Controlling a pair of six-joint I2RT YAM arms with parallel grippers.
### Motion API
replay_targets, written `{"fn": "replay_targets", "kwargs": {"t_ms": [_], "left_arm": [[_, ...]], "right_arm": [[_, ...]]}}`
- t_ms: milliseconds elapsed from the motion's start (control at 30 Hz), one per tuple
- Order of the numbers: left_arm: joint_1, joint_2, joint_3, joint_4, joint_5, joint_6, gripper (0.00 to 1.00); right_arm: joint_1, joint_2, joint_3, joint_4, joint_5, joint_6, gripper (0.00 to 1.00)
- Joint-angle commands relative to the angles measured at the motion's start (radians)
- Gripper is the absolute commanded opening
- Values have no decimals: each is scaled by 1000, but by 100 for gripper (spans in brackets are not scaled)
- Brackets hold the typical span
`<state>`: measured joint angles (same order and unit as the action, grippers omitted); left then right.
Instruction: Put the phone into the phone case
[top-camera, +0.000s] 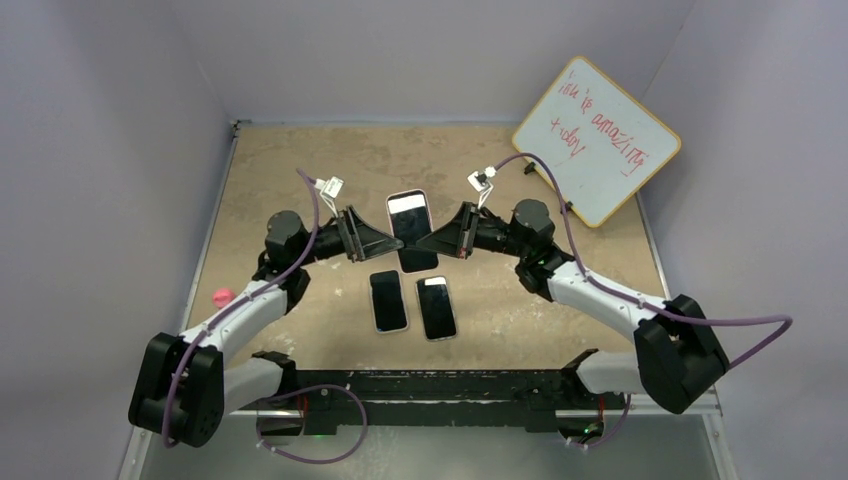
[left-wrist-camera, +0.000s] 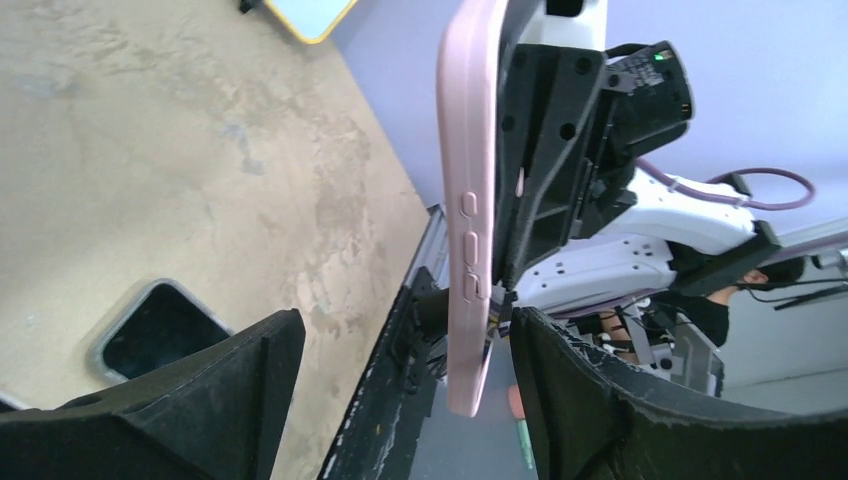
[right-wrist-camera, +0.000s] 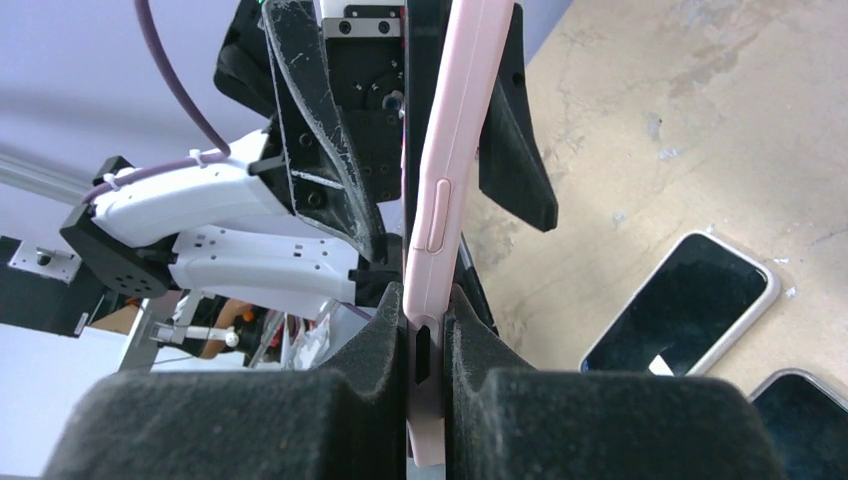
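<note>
A pink phone case (top-camera: 410, 215) is held up above the table between both grippers; a dark screen shows inside its rim in the top view. My right gripper (right-wrist-camera: 425, 303) is shut on the case's (right-wrist-camera: 452, 150) long side edge, at the cutout below the button. My left gripper (left-wrist-camera: 402, 330) is open, and the case's button edge (left-wrist-camera: 470, 200) stands between its fingers, close to the right one (left-wrist-camera: 560, 380), not pinched. In the top view the left gripper (top-camera: 385, 240) and right gripper (top-camera: 437, 240) meet at the case.
Two dark phones (top-camera: 388, 300) (top-camera: 436, 307) lie face up side by side nearer the arm bases. A dark slab (top-camera: 418, 260) is inside the held case. A whiteboard (top-camera: 597, 140) leans at back right. A small pink object (top-camera: 222, 296) sits at the left edge.
</note>
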<state>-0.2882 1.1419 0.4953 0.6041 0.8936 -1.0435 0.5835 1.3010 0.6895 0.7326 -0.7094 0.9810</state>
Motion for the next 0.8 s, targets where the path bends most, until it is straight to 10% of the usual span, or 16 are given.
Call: {"fn": "replay_targets", "kwargs": {"t_ms": [0, 300, 633, 767], "left_arm": [[3, -37, -30, 237, 39, -134, 76], [1, -4, -51, 370, 44, -215, 62], [1, 1, -75, 482, 41, -274, 7], [1, -40, -63, 401, 62, -191, 0]], "right_arm": [[15, -35, 6, 152, 20, 39, 0], [47, 1, 8, 249, -9, 84, 0], [65, 47, 1, 221, -16, 50, 0], [65, 39, 6, 199, -31, 42, 23]]}}
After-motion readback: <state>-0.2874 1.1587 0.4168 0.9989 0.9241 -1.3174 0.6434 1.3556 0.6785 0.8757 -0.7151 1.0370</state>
